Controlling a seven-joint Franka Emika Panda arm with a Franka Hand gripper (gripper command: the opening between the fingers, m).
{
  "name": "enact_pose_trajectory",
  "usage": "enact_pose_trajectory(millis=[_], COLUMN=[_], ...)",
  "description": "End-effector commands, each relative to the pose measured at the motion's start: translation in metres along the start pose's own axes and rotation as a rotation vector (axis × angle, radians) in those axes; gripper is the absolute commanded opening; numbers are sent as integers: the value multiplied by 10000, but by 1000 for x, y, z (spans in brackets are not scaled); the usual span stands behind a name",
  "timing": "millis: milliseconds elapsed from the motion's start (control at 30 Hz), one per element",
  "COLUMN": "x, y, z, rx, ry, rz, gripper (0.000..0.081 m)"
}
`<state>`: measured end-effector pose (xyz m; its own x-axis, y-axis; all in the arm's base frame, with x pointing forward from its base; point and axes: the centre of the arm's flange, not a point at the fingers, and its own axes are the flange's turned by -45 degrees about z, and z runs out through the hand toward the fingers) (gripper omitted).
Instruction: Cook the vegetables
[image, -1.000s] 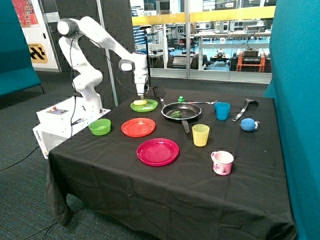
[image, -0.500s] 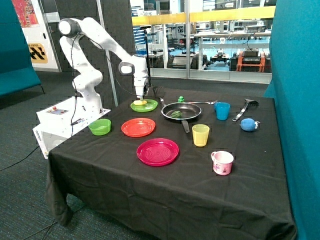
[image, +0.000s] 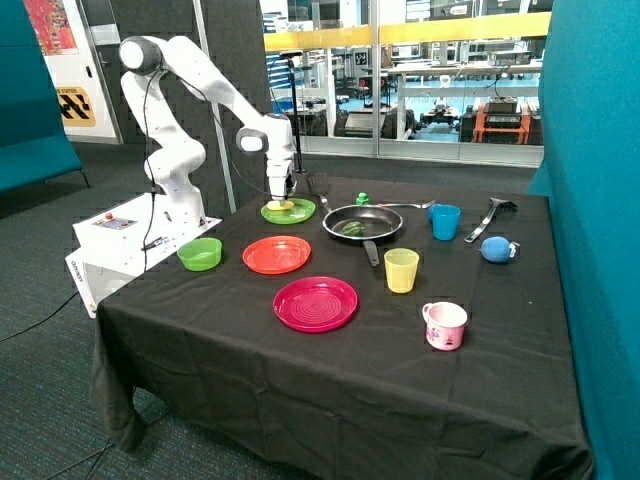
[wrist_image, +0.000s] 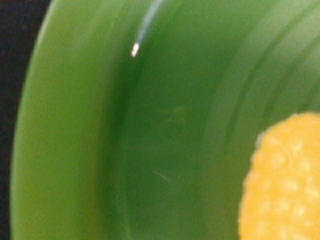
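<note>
My claw (image: 281, 198) is hovering at the yellow vegetable (image: 280, 205) on the green plate (image: 299, 213); its grip I cannot tell. The pan (image: 376, 215) is sitting at three o'clock.

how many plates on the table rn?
3. Green plate under the gripper, holding the yellow piece; orange plate beside the green bowl; pink plate nearest the front edge. None look hidden.

Gripper (image: 279, 199) at yellow vegetable (image: 281, 206), green plate (image: 298, 213)
</note>
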<state>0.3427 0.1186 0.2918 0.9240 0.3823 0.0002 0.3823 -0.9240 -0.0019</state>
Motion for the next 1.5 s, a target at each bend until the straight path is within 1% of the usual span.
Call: enact_pose_trajectory(millis=[0, 400, 733, 833, 867, 900, 967, 1000, 1033, 1133, 1467], x=[-6, -5, -4, -4, -4, -4, -4, -4, -4, -4, -5], y=[3, 1, -6, -6, -6, -6, -6, -5, -5, -4, -2], z=[9, 17, 22, 22, 22, 22, 22, 21, 21, 20, 19], rx=[-19, -19, -19, -19, -19, -19, -19, -19, -19, -19, -19], ry=[-1, -1, -2, -2, -2, -1, -1, -1, -1, -1, -1], rz=[140, 122, 56, 76, 86, 99, 140, 144, 151, 175, 191], gripper=[475, 480, 465, 410, 335, 285, 92, 46, 23, 3, 0])
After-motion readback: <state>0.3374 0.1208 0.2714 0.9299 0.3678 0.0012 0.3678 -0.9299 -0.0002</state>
